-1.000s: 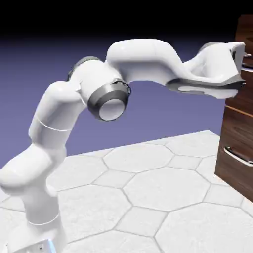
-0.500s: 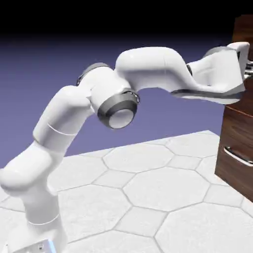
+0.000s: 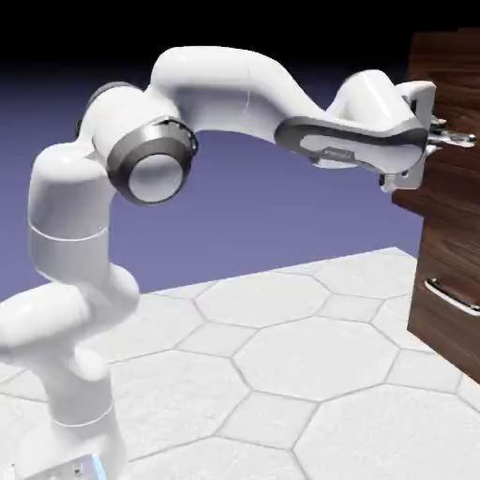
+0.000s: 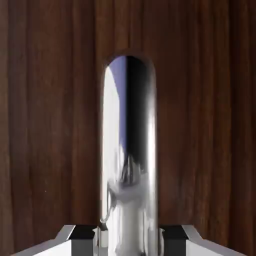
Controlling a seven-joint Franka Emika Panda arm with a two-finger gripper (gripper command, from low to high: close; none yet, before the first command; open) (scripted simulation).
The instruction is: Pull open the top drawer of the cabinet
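Though partly screened in the exterior view, looks closed around the shiny silver bar handle [image 4: 127, 125] of the dark walnut wood-grain top drawer [image 3: 408, 200], pinching it from both sides with the two-finger grey-tipped claw [image 4: 129, 242]. See the handle straight ahead of the claw, long axis running up the hand view and square to the line between the fingertips. Find the drawer high on the tall dark brown wood-grain cabinet [image 3: 436, 253], jutting out past the lower front, so judged partly open. Draw straight back toward the exterior view's left, into the open room above the pale tiled floor [image 3: 314, 361]. Keep square to the drawer front, folding the white jointed arm [image 3: 225, 89] without twisting, lest the grip slide along the smooth bar.
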